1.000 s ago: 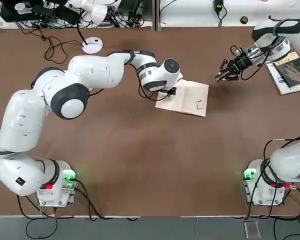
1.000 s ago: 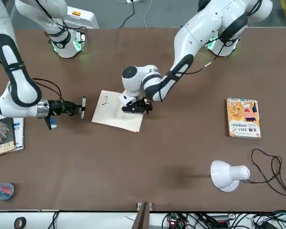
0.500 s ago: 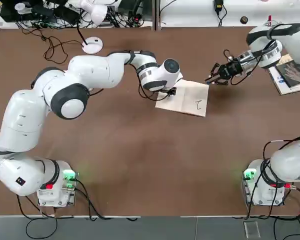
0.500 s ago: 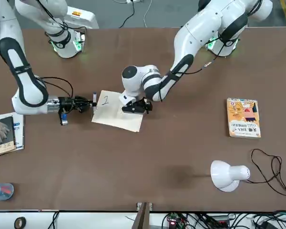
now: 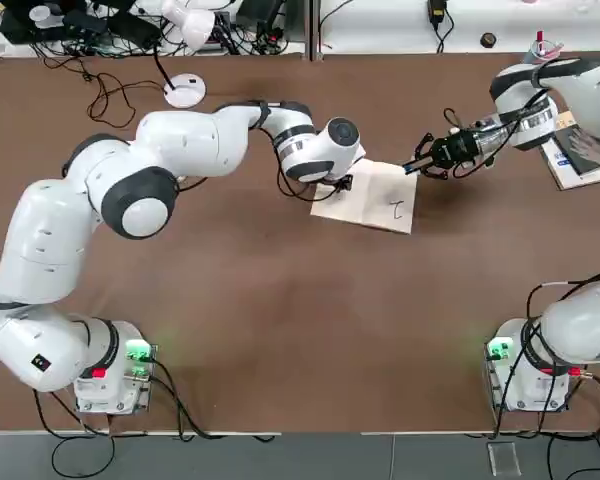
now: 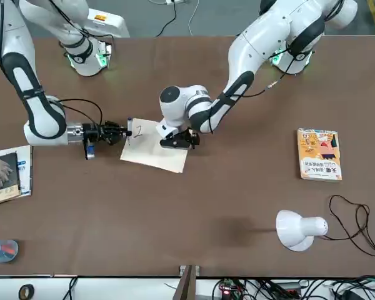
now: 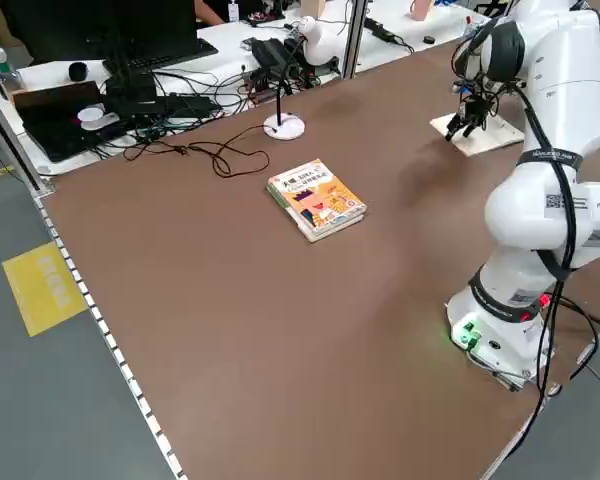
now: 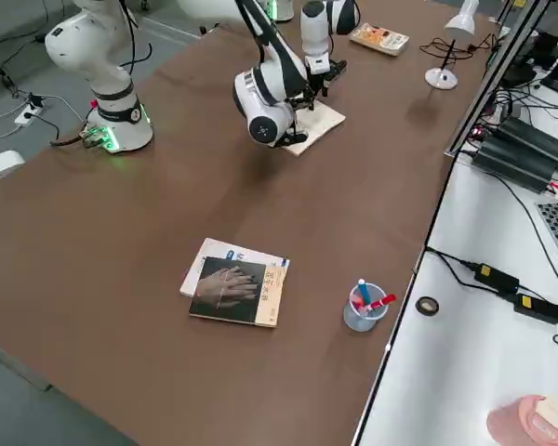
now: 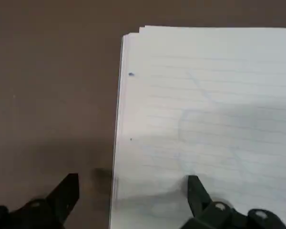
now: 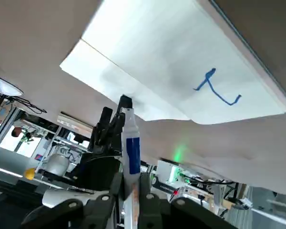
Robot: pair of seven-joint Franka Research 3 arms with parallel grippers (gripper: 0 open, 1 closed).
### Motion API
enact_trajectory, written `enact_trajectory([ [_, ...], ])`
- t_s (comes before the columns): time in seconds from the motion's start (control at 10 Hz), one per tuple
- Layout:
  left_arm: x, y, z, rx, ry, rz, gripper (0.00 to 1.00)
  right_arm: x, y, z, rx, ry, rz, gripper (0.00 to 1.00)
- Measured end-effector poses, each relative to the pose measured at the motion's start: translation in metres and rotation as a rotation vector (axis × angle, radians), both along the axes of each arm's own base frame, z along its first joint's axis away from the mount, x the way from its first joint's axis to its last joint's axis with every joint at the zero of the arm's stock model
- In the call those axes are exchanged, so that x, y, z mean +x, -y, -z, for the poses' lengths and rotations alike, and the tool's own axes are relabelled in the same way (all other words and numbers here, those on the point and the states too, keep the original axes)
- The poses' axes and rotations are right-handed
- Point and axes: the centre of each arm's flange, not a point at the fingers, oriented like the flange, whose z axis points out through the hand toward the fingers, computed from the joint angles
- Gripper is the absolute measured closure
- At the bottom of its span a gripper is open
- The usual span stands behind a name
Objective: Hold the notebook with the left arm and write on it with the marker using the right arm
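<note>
Paper like this is light and thin, so the notebook (image 5: 368,196) would likely slide or flap if nothing pressed on it. It lies flat on the table (image 5: 280,300), near the middle. The best place to hold it looks like a corner or edge, away from where the writing goes. The left gripper (image 9: 133,202) is doing that: it is spread open over one edge, with one finger (image 9: 196,193) down on the page and the other out over the table.

The marker (image 10: 129,157) is small, stiff and smooth, so it could slip or twist if held loosely. The right gripper (image 6: 115,132) is squeezed tight on its body. It sits just beside the notebook's edge, on the side away from the left gripper.

The marker's long way runs out from the fingers, with its tip toward the page. A small blue mark (image 10: 214,88) is already on the paper.
</note>
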Motion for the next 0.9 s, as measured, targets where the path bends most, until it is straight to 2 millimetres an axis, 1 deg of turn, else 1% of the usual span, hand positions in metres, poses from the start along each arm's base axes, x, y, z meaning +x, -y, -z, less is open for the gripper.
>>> enact_trajectory([
  [0.2,0.0,0.0,0.0,0.0,0.0,0.0,0.0,-0.009,-0.001,0.011,0.024,-0.021,0.033,0.84],
  [0.6,0.0,0.0,0.0,0.0,0.0,0.0,0.0,-0.029,0.005,0.048,0.024,-0.039,0.073,0.84],
  [0.9,0.0,0.0,0.0,0.0,0.0,0.0,0.0,-0.037,0.007,0.064,0.014,-0.02,0.09,0.84],
])
